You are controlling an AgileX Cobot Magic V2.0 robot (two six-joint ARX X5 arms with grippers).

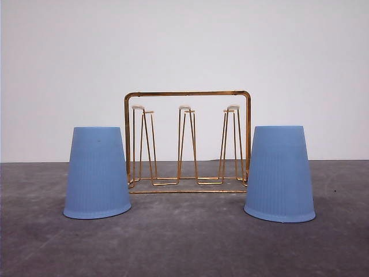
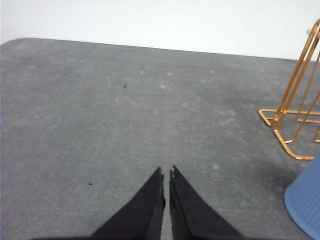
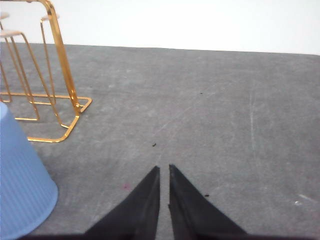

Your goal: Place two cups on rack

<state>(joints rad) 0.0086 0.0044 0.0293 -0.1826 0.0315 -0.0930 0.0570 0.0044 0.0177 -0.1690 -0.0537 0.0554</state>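
Left wrist view: left gripper (image 2: 166, 172) fingertips nearly together, holding nothing; right gripper (image 3: 164, 170) likewise – both over mottled grey table (image 1: 184, 242); cups (image 1: 97, 173) (image 1: 279, 173) upside down flanking gold rack (image 1: 188, 141), plain white wall (image 1: 184, 46) behind

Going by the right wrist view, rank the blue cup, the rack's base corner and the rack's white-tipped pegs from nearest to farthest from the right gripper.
From the right gripper:
1. Blue cup, nearest, standing rim-down beside it.
2. Rack base corner, just past the cup.
3. White-tipped pegs, farthest, inside the rack frame.
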